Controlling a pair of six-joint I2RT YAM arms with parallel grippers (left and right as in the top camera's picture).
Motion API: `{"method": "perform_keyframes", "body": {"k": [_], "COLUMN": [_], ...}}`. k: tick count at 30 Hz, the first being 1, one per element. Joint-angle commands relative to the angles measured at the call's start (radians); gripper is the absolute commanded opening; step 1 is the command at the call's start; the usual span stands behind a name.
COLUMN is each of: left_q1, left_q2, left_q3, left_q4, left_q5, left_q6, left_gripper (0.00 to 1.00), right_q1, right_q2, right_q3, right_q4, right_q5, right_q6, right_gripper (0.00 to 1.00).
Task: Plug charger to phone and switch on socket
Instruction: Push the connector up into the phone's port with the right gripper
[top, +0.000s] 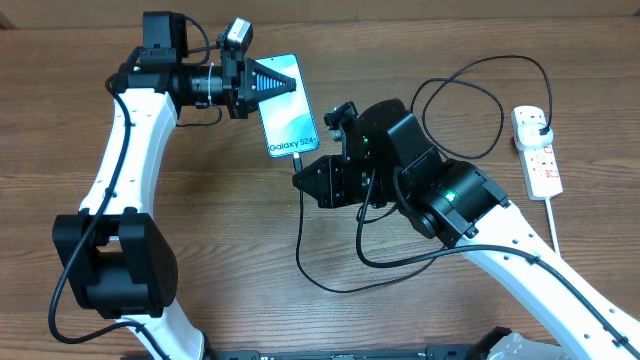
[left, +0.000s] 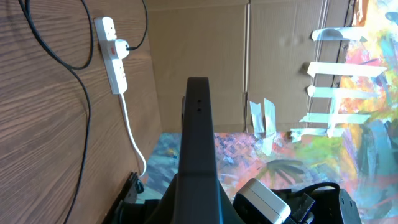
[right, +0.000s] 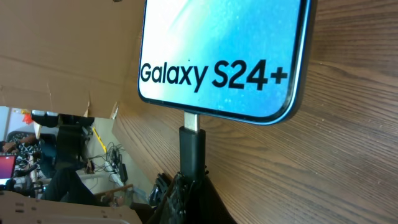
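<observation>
The phone (top: 290, 110) shows its light-blue screen with "Galaxy S24+" (right: 217, 68). My left gripper (top: 292, 82) is turned on its side and shut on the phone's upper left part. In the left wrist view the phone's dark edge (left: 198, 137) stands between the jaws. My right gripper (top: 303, 172) is shut on the charger's black connector (right: 193, 146). The connector's metal tip (right: 193, 120) meets the port in the phone's lower edge. The charger's cable (top: 470, 110) loops to its plug (top: 540, 123) in the white socket (top: 537, 150), which has red switches.
A slack loop of the black cable (top: 330, 275) lies on the wooden table between the arms. The socket's thick white cord (top: 553, 215) runs toward the front right edge. A cardboard wall (left: 199, 43) stands behind the table.
</observation>
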Motion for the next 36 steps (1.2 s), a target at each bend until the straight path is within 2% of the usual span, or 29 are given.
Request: {"method": "perform_keyframes", "body": {"k": [1, 17, 28, 36], "left_q1": [-0.008, -0.008, -0.009, -0.01], "left_q2": [-0.011, -0.011, -0.011, -0.011], "left_q3": [0.014, 0.014, 0.014, 0.014], "left_q4": [0.001, 0.001, 0.001, 0.001], "left_q5": [0.035, 0.039, 0.083, 0.092], "left_q6": [-0.029, -0.032, 0.034, 0.038], "left_gripper": [0.04, 0.04, 0.04, 0.04], "right_q1": [0.001, 0.0, 0.0, 0.0], "right_q2": [-0.023, -0.023, -0.023, -0.018], "right_q3": [0.001, 0.001, 0.001, 0.001], "right_q4": [0.009, 0.008, 0.015, 0.045], "right_q5": [0.012, 0.038, 0.05, 0.055], "right_q6": [-0.006, -0.006, -0.006, -0.002], "right_gripper": [0.04, 0.04, 0.04, 0.04]}}
